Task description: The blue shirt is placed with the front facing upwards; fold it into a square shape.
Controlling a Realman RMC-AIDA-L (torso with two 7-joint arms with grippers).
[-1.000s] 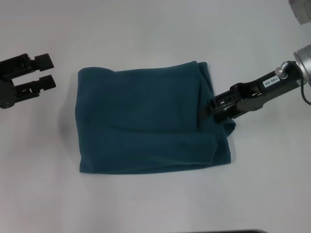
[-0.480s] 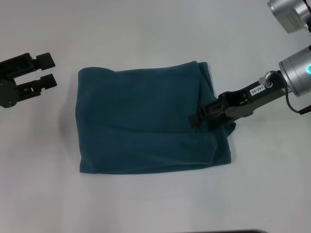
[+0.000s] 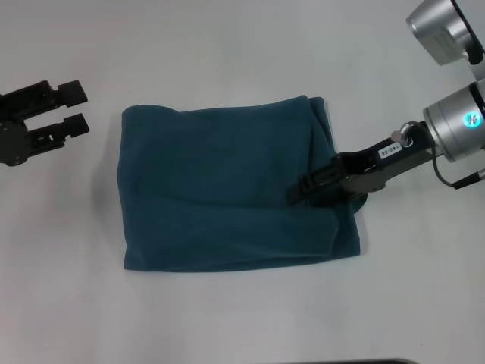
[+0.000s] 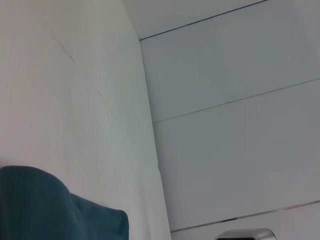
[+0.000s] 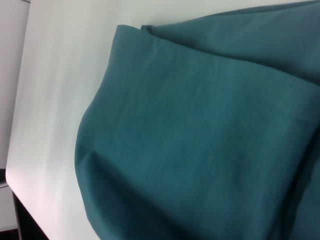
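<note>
Blue shirt lies folded into a rough rectangle, plain teal side up, in the middle of the white table. Well to the left of the shirt, the left gripper rests over bare tabletop with its two fingers spread apart, holding nothing. Over the shirt's right part, the right gripper reaches in from the right, its black fingers low above the cloth; they are spread open and do not pinch the fabric. Nothing else crowds the shirt.
</note>
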